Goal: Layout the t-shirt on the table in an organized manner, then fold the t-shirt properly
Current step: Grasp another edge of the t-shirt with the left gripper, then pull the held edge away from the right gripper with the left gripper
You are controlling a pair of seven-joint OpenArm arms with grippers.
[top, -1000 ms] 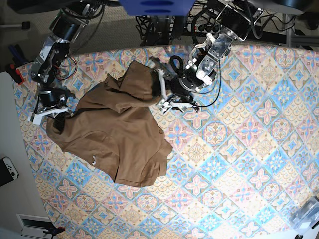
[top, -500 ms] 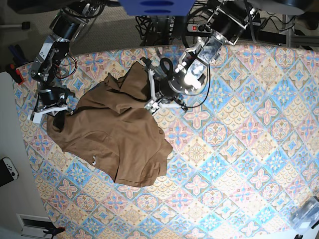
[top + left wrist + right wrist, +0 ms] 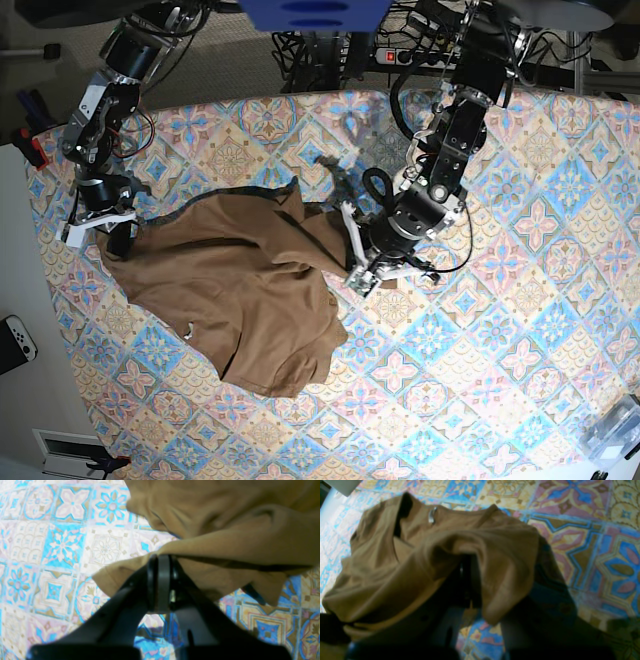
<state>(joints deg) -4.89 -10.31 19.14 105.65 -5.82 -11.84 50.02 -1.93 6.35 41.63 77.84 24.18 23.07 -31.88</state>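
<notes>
Base view: the t-shirt [image 3: 235, 290] lies crumpled on the table [image 3: 520, 300], filling the 9 o'clock half of the cloth, one edge drawn out toward 3 o'clock. The left gripper [image 3: 362, 268] sits at that drawn-out edge near table centre; the right gripper [image 3: 112, 238] is at the shirt's 9 o'clock corner. A small white tag [image 3: 187, 331] shows on the fabric toward 7 o'clock. Left wrist view: the left gripper [image 3: 162, 562] is clenched on a hem of the t-shirt [image 3: 225, 530], jaws pressed together with the fabric fold running across them from 9 to 3 o'clock; patterned table [image 3: 50, 555] bare at 9 o'clock. Right wrist view: the right gripper [image 3: 467, 577] is closed, and the t-shirt [image 3: 395, 575] drapes over and around it, so it appears to be grasping a fold, though the contact itself is hidden by cloth; table [image 3: 595, 542] visible at 2 o'clock. Judgement: laying-out step in hand, folding not begun. Both edges are pinned, so the next move likely calls for drawing the two grips apart, 9 and 3 o'clock, to tension and flatten the bunched body without dragging it off the table edge.
</notes>
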